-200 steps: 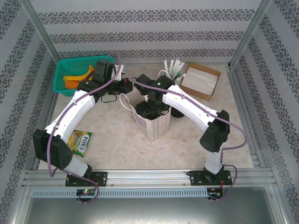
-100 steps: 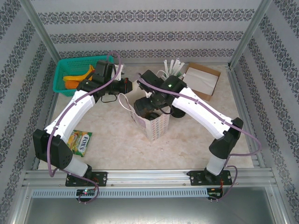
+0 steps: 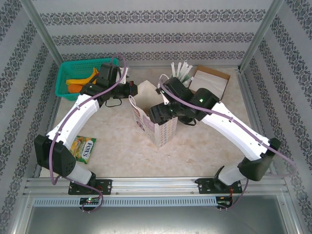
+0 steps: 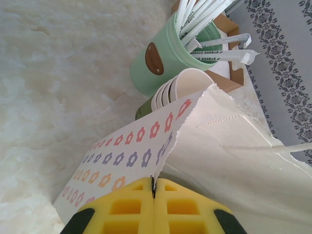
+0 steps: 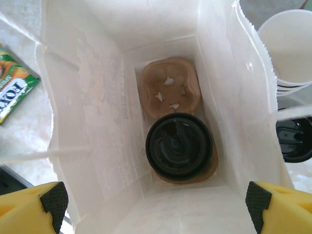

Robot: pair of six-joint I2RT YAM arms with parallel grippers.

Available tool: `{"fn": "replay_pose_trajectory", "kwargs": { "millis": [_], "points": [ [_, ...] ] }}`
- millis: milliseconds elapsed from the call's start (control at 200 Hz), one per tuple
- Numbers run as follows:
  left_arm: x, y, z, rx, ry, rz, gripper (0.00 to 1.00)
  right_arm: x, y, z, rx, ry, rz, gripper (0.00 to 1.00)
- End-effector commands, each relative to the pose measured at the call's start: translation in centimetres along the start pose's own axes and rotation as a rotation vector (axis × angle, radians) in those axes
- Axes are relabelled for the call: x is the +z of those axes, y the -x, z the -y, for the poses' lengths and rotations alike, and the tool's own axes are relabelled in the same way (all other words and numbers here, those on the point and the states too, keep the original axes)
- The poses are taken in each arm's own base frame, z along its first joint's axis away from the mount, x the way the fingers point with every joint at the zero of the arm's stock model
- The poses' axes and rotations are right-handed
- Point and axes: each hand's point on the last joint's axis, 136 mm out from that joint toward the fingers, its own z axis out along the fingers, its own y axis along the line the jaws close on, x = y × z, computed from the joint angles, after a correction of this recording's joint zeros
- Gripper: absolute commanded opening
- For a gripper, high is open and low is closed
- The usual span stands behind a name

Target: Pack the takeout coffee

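Left tool [image 4: 153,195] is pinched fully closed, and I see the top edge of the paper bag [image 4: 131,161] running into the seam between its yellow fingers, so it has the bag by the rim. The flower print side of the bag faces that tool. Right tool [image 5: 156,209] is spread wide with nothing in it. It hangs over the bag's open mouth, one fingertip off each side of the bag walls. The takeout coffee [image 5: 179,145] is straight below the right tool at the bottom of the bag, upright with its black lid on. It sits in the nearer pocket of a brown cup carrier [image 5: 168,87], and the farther pocket is empty. Outside the bag on the right tool's right side I see the stack of lidless cups [image 5: 287,48] touching the bag wall, with a loose black lid [image 5: 295,139] just beside the stack. Off its left side a FOXS packet [image 5: 12,83] lies flat on the counter [image 4: 58,73]. Past the left tool, beyond the bag and the cup stack, a pale green holder [image 4: 161,58] stands full of wrapped straws [image 4: 204,14]. In the top view the teal basket [image 3: 78,73] is behind the left arm and the cardboard box [image 3: 209,85] is behind the right arm.
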Motion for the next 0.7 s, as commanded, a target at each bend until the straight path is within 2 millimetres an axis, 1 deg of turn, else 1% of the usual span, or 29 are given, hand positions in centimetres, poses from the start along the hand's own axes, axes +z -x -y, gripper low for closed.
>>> {"fn": "replay_pose_trajectory", "kwargs": {
  "millis": [0,85,290,485,629,694],
  "points": [
    [-0.5,0.7,0.7,0.003,-0.010,0.023,0.00,-1.3,0.1,-1.4,-0.017,0.082,0.064,0.95],
    [-0.5,0.7,0.8,0.003,-0.013,0.024,0.00,-1.9,-0.2,-1.5,-0.020,0.104,0.084,0.94],
    [-0.5,0.8,0.9,-0.002,-0.019,0.026,0.00,-3.5,-0.6,-0.9,0.000,0.115,0.152,0.94],
    [-0.5,0.8,0.9,-0.003,-0.019,0.027,0.00,-3.4,-2.8,0.8,0.038,0.073,0.141,0.92],
    [-0.4,0.8,0.8,-0.005,-0.017,0.029,0.00,-3.8,-4.1,2.4,0.098,0.017,0.146,0.90],
    [-0.4,0.8,0.8,-0.006,-0.019,0.029,0.00,-4.1,-4.7,2.8,0.109,0.015,0.150,0.89]
  ]
}}
